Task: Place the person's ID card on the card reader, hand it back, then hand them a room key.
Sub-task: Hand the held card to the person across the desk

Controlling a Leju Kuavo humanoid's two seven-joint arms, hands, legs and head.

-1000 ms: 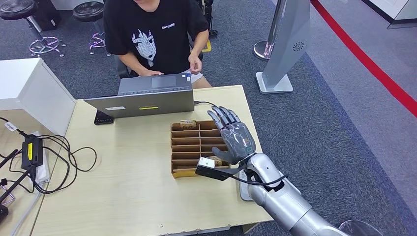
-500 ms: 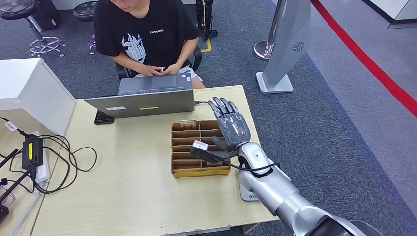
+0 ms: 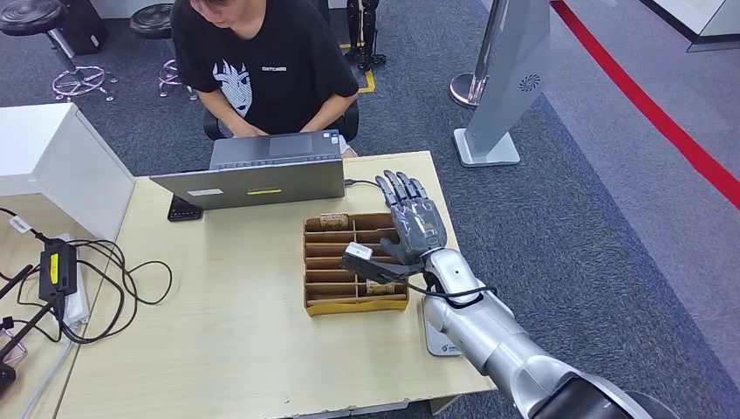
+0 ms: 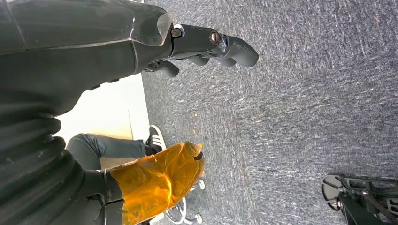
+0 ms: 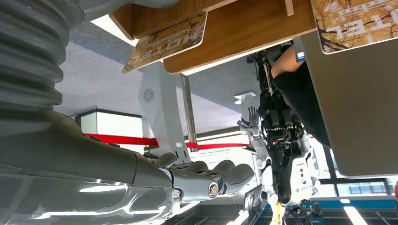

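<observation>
Right hand (image 3: pixel 416 225) flat, fingers (image 3: pixel 397 188) extended over tray (image 3: pixel 325 303).

The counter (image 3: pixel 218 349) is pale wood-coloured. On it sits a brown wooden tray (image 3: pixel 355 263) with compartments, holding cards (image 5: pixel 166 41) printed in a tan and brown branch pattern with white lettering. The laptop (image 3: pixel 262 170) is grey with a small yellow label on its back. The right hand (image 3: pixel 410 229) is dark grey on a silver arm. The person (image 3: pixel 262 61) wears a black T-shirt with a white graphic. The carpet (image 3: pixel 567 218) is dark blue-grey with a red barrier belt above it. The cables (image 3: pixel 105 288) are black.
</observation>
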